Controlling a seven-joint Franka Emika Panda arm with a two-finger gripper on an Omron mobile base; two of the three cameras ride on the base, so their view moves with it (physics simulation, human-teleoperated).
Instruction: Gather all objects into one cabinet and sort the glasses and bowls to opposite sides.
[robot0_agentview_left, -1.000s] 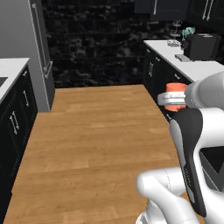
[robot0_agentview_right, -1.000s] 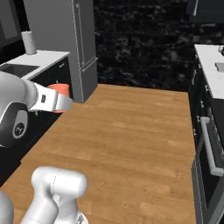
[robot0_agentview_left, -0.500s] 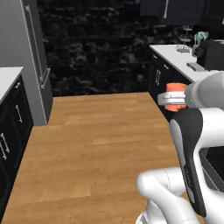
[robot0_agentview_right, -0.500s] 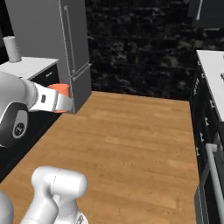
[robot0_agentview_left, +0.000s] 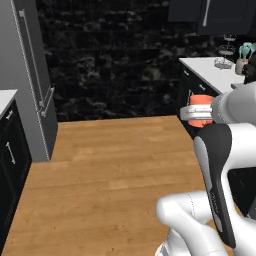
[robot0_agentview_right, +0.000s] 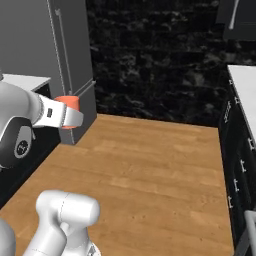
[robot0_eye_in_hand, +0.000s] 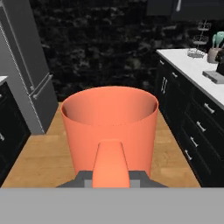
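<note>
My gripper (robot0_eye_in_hand: 111, 178) is shut on the handle of a salmon-orange cup (robot0_eye_in_hand: 109, 118), one of the glasses, and holds it upright in the air over the wooden floor. The same cup (robot0_agentview_left: 201, 111) shows ahead of my white forearm in the left base view, with the gripper (robot0_agentview_left: 194, 114) around it. In the right base view the cup (robot0_agentview_right: 70, 104) sits at the gripper (robot0_agentview_right: 69, 118). The black wall cabinet (robot0_agentview_left: 222, 15) with its long silver handle hangs at the upper right, door closed. The bowls are out of view.
A tall grey fridge (robot0_agentview_left: 27, 80) stands at the left. On the right, a white counter (robot0_agentview_left: 212, 70) over black lower cabinets (robot0_eye_in_hand: 194, 124) carries a wire basket stand (robot0_agentview_left: 227, 50) and a crock of teal utensils (robot0_agentview_left: 245, 56). Wooden floor (robot0_agentview_left: 110, 170) lies between.
The whole picture has shifted: the camera has moved toward the dark back wall and the right counter. The cup stays in my gripper in the same pose.
</note>
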